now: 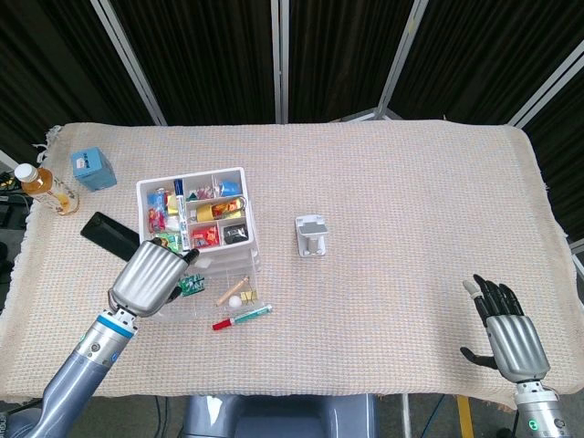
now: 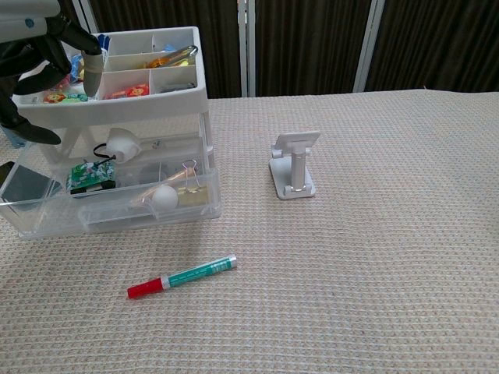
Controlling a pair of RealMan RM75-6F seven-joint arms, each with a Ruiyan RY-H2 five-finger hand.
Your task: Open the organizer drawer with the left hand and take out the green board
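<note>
I have the left hand [image 1: 151, 277] above the organizer's [image 1: 197, 217] pulled-out lower drawer [image 2: 109, 206], fingers [image 2: 87, 59] spread and holding nothing. The green board [image 2: 91, 174] lies in that drawer's left part, just beside the hand in the head view. My right hand [image 1: 507, 332] hovers above the near right edge of the worktop [image 1: 411, 210], fingers apart, well away. A red-capped marker [image 2: 182, 276] lies just in front of the drawer.
</note>
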